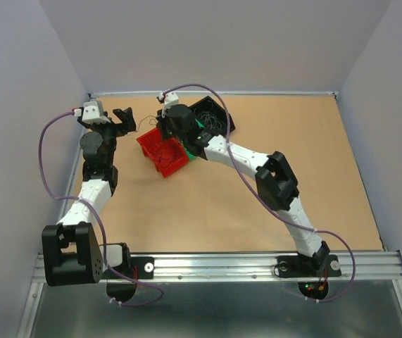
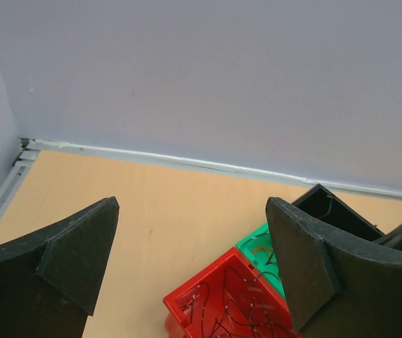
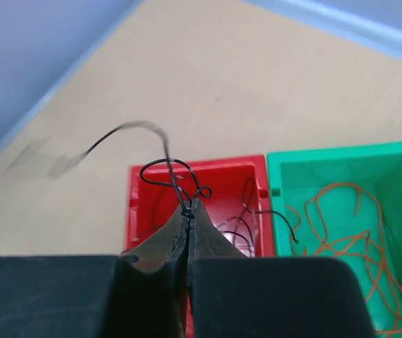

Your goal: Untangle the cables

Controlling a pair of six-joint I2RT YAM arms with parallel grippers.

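Observation:
My right gripper [image 3: 189, 208] is shut on a thin black cable [image 3: 160, 171] that loops above its tips and trails off to the left. It hangs over the red bin [image 3: 144, 184], which holds several black cables [image 3: 246, 218]. The green bin [image 3: 341, 169] beside it holds orange cables [image 3: 341, 225]. In the top view the right gripper [image 1: 164, 121] sits above the red bin [image 1: 162, 153], with the black cable [image 1: 143, 124] sticking out left. My left gripper [image 1: 124, 117] is open and empty, left of the bins. Its view shows the red bin [image 2: 186, 299] with black cables [image 2: 239, 310] between the fingers.
A black bin [image 1: 215, 116] with grey wires stands behind the green bin [image 1: 202, 135]; it also shows in the left wrist view [image 2: 334, 211]. The back wall [image 2: 208, 77] is close behind. The table's left rail [image 1: 74, 169] runs beside the left arm.

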